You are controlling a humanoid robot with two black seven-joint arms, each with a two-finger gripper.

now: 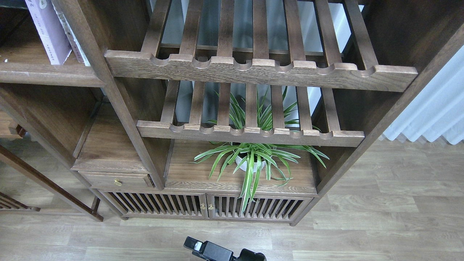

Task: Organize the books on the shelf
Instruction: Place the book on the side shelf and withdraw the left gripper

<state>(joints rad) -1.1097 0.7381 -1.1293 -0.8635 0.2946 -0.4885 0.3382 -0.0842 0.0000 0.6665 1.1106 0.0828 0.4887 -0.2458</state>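
Observation:
A pale lavender-white book (48,30) stands leaning at the top left on the dark-brown shelf board (43,73) with a rounded front edge. Right behind it the edge of a second book (73,41) shows, pale with dark marks; most of it is hidden by the bookcase post. The red book and the black-grey book are out of view. A black part of my own body (217,251) pokes in at the bottom edge. No fingers can be made out on it, but it is my right gripper; the left one doesn't show.
Two slatted racks with scalloped front rails (253,70) (250,132) fill the middle. A spider plant in a white pot (253,159) stands on the board below them. A small drawer (116,179) and slatted doors (203,206) sit lower. A white curtain (435,105) hangs at the right.

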